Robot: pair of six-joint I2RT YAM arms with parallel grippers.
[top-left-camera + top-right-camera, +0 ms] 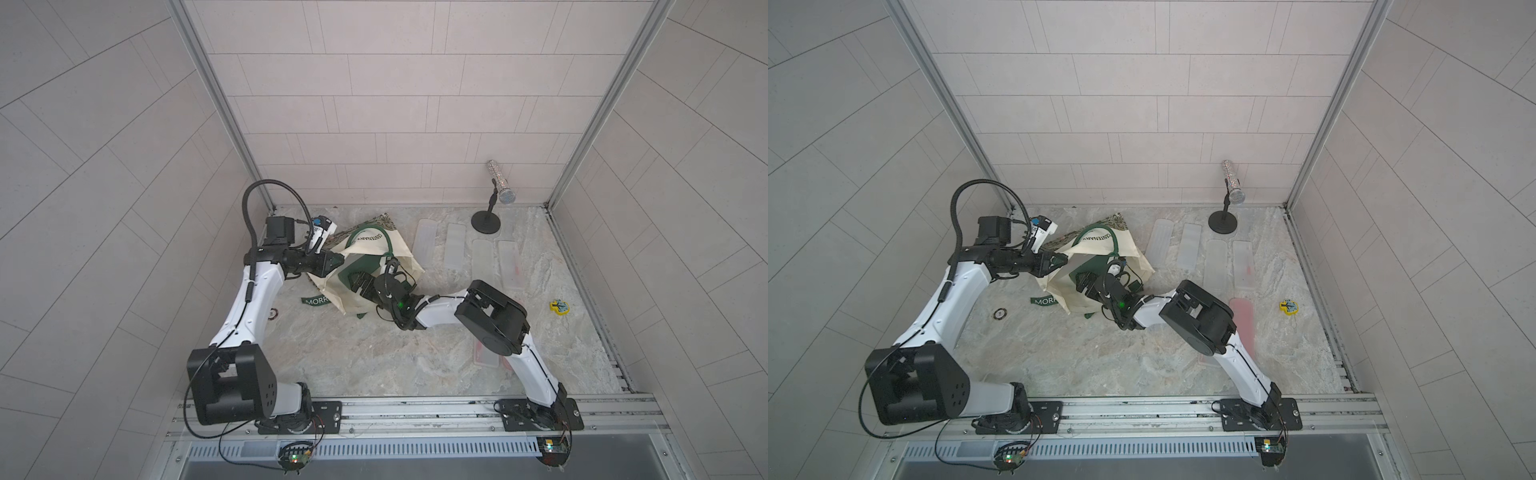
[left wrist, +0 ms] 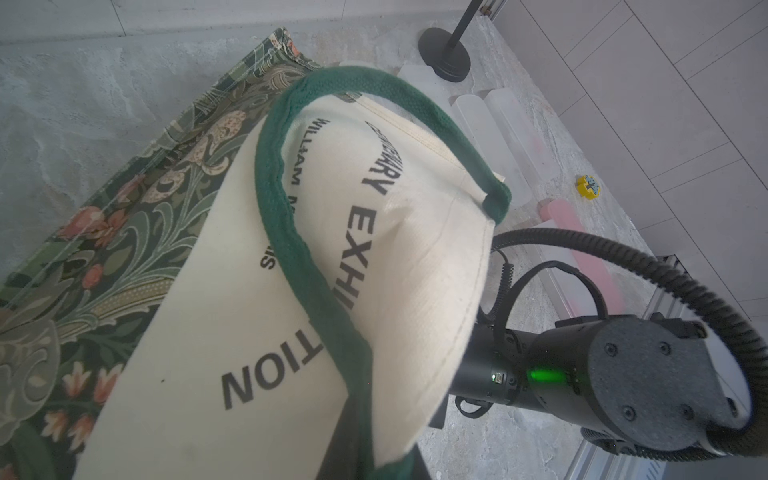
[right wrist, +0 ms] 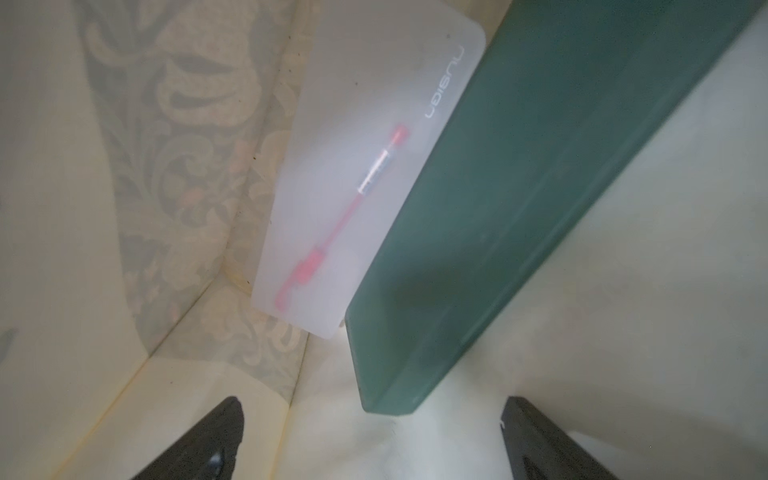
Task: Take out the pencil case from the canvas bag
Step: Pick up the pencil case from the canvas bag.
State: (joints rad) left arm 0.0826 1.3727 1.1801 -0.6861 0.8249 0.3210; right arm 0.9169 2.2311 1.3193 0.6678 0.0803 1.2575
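The left gripper (image 1: pixel 340 260) is clenched on the rim of the cream canvas tote bag with dark green straps (image 1: pixel 401 245), seemingly lifting its mouth so the other arm fits. Inside, the right gripper (image 3: pixel 372 401) is spread wide and holds nothing. A frosted dark green plastic pencil case (image 3: pixel 519 199) lies just ahead between its jaws, with a translucent white case (image 3: pixel 353 166) beyond.

White capitals "MORR" stand on the dark green strap handle (image 1: pixel 314 301), which lies on the bench (image 1: pixel 374 353) at eight o'clock of the canvas bag (image 1: pixel 328 291); the bag hides the rest. Black print on the bag's cream flap reads "CENTENARY" in both top views. The left wrist view gives "WILLIAM M", "EXHI" and "TION". Inside the bag, a frosted pencil case (image 3: pixel 353 166) bears a pale "nusign" logo.
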